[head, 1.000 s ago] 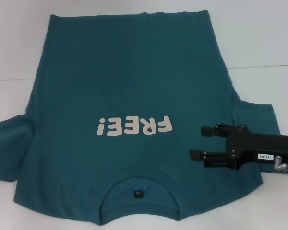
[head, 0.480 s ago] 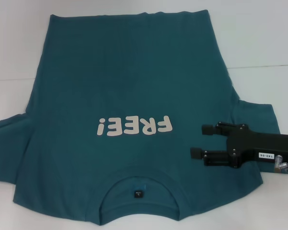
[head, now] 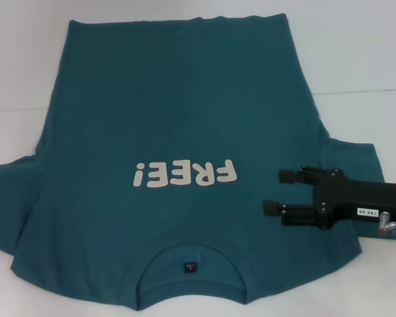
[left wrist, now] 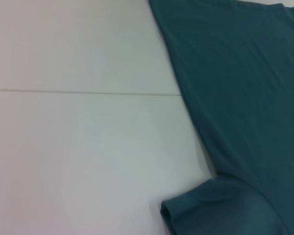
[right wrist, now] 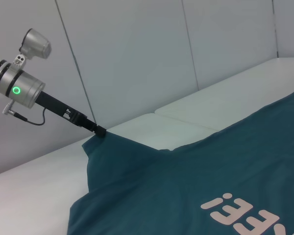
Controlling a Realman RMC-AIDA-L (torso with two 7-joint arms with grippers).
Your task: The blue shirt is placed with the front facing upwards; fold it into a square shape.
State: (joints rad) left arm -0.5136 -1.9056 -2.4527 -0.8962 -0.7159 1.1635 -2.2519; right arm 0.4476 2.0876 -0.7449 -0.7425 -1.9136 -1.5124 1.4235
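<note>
Blue shirt point(head: 185, 112) lies front up on the white table point(head: 356, 46), spread nearly flat, collar toward the robot, hem away, "FREE!" print point(head: 185, 174) reading upside down from the head. Right gripper point(head: 272, 192) hovers over the right shoulder area beside the print, fingers parted with nothing between them; likely lining up to take the right sleeve point(head: 356, 165) for the first inward fold. Left gripper point(right wrist: 100, 131), seen from the right wrist camera, sits at the left sleeve's point(right wrist: 95, 147) edge, apparently pinching the cloth into a peak; fingers are closed on the cloth. No fold made yet.
</note>
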